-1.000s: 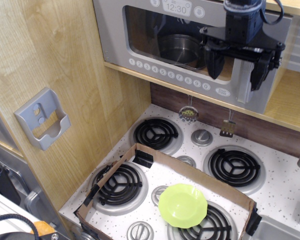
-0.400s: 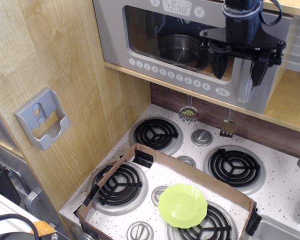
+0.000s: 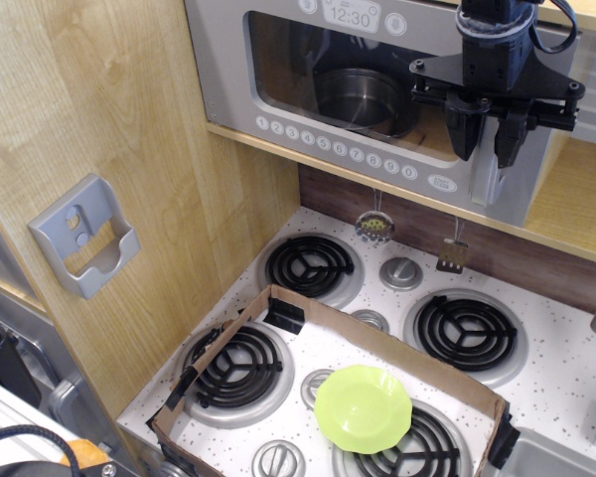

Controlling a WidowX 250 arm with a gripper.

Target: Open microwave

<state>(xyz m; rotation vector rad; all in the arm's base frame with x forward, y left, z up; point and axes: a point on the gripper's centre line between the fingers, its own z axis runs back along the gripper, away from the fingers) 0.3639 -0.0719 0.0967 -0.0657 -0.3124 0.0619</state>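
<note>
Microwave door is staying closed while the gripper, having shifted right across its window, is now straddling the silver handle, fingers apart and narrowing.

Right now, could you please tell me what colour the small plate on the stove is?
The plate is bright lime green, clearest in observation.image.

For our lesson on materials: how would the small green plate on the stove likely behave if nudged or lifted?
The green plate looks like thin plastic, so probably light and stiff. It rests partly on a raised burner, so it might rock or slide when pushed. Its glossy surface suggests slipperiness.
</note>
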